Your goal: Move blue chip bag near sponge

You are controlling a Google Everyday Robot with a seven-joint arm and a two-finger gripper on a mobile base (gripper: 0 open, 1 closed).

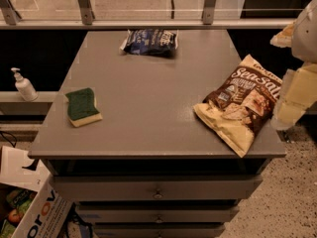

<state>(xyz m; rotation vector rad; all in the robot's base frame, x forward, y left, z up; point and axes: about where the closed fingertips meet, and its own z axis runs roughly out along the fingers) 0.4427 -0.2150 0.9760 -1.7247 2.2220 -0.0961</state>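
Note:
The blue chip bag (149, 41) lies flat at the far edge of the grey table (148, 108), near its middle. The sponge (82, 106), green top over pale yellow foam, lies near the table's left edge, well apart from the bag. My gripper (293, 97) shows as cream-coloured arm parts at the right edge of the view, beside the table's right side, close to the brown-and-cream bag and far from the blue chip bag. It holds nothing that I can see.
A larger brown-and-cream "Sea Salt" bag (241, 104) lies at the table's front right corner. A pump bottle (23, 85) stands on a ledge to the left. A cardboard box (34, 212) sits on the floor at the front left. Drawers (157, 192) run below the tabletop.

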